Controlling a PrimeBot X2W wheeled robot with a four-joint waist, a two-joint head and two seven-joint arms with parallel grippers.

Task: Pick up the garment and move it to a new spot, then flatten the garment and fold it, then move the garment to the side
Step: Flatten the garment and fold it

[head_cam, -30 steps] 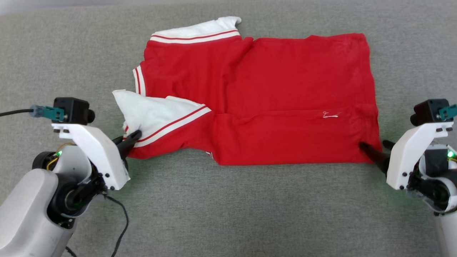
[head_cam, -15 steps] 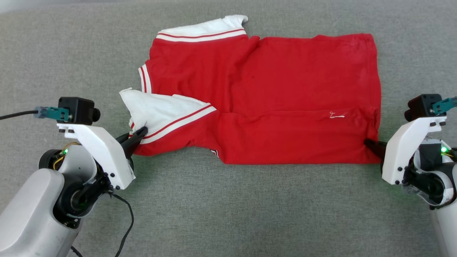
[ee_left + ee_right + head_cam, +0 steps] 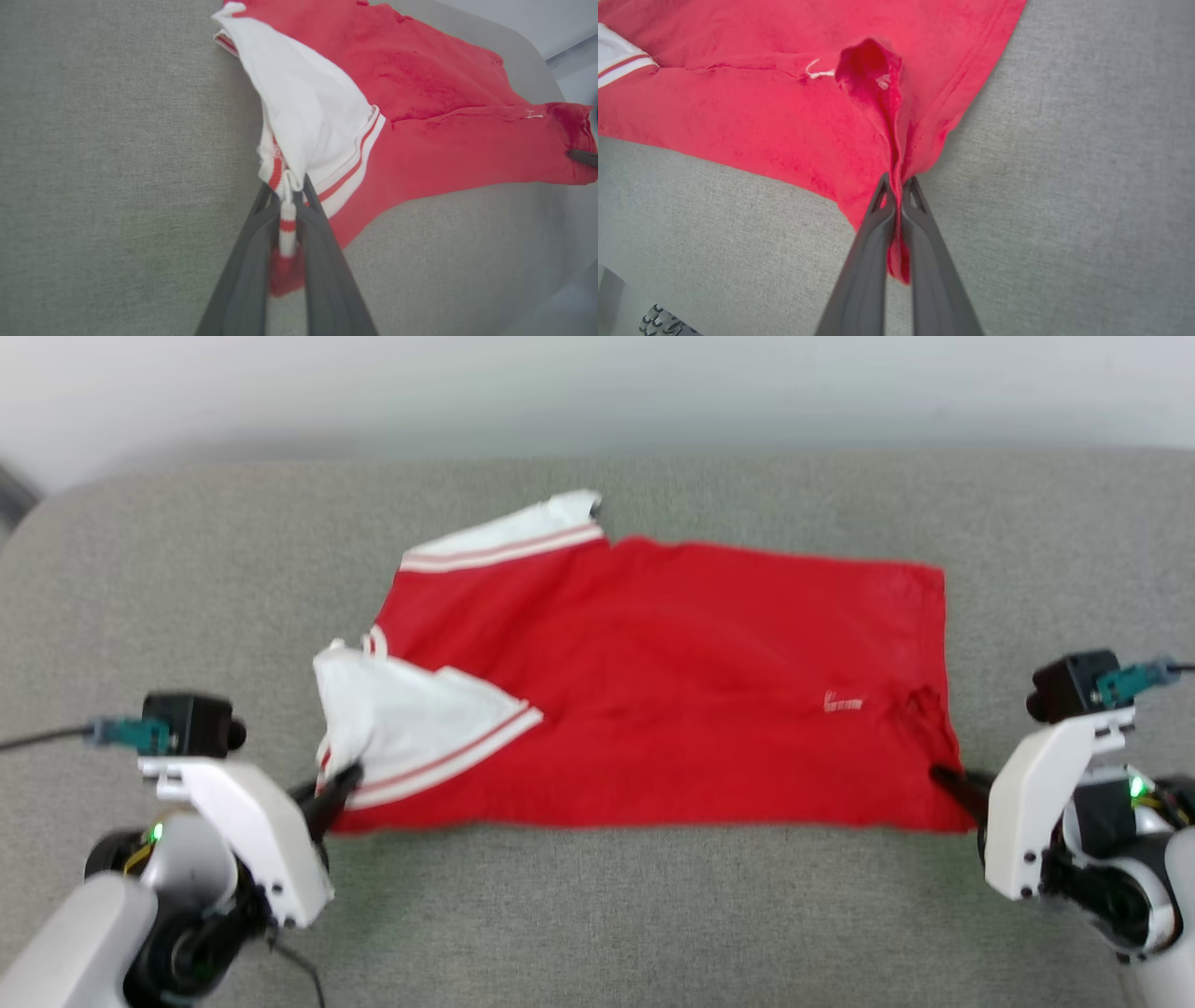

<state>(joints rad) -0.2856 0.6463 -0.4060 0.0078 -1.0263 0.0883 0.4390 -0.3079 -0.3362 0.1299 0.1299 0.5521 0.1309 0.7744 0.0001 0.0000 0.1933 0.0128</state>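
Garment (image 3: 653, 691) spread on grey bench (image 3: 597, 915), near edge now pulled straight; left end effector (image 3: 338, 782) still pinches its striped trim; right end effector (image 3: 941, 775), wide a second ago, now clamps its hem corner.

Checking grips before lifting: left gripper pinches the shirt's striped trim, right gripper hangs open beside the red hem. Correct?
No: the right gripper is shut on the garment's red hem, per the right wrist view. The left gripper does pinch the striped trim.
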